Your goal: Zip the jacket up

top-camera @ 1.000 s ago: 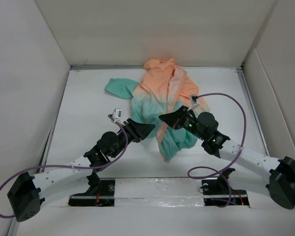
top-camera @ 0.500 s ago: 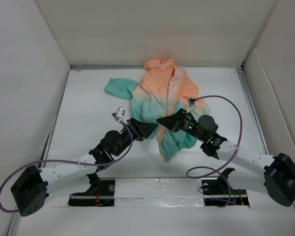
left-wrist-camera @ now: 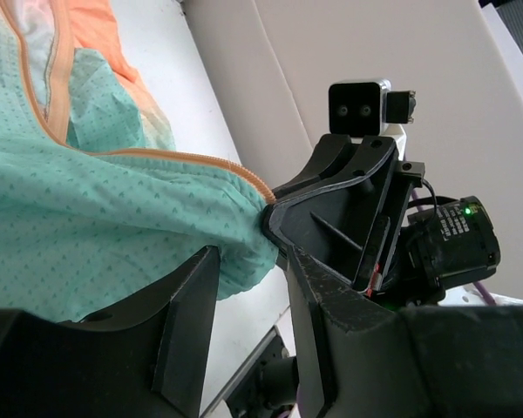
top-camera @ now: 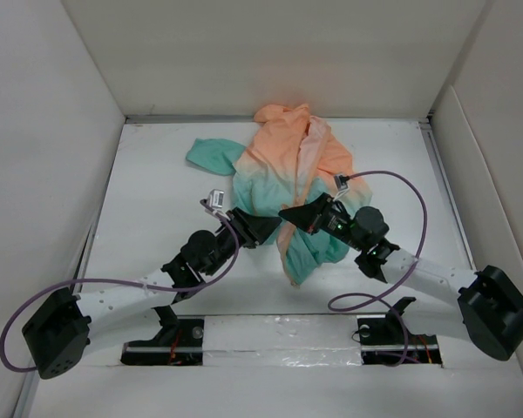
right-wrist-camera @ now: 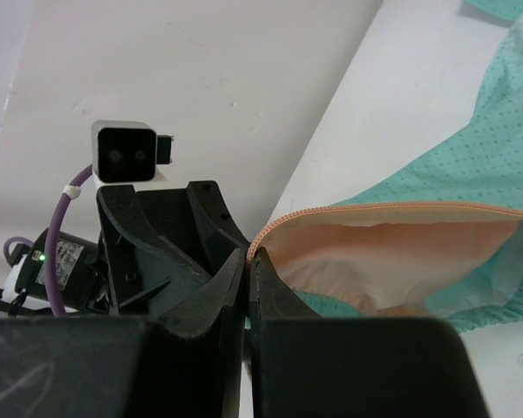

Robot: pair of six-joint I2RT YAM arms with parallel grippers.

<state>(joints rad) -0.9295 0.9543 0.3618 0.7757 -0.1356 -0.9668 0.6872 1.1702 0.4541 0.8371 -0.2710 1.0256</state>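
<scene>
**Insp. A:** Jacket posn?
**Insp. B:** Jacket (top-camera: 288, 165) crumpled on white table (top-camera: 148, 200), far ctr. Peach hood end twd back wall, teal hem twd arms, one teal sleeve out to the left.
**Insp. A:** Right gripper?
**Insp. B:** Right gripper (right-wrist-camera: 249, 254) jaws together, clamped on end of orange zipper edge (right-wrist-camera: 401, 209); pink lining showing below it.
**Insp. A:** Left gripper?
**Insp. B:** Left gripper (left-wrist-camera: 248, 257) jaws apart, teal hem fabric betw. fingers, not pinched. Tip just beside right gripper's tip.
</scene>
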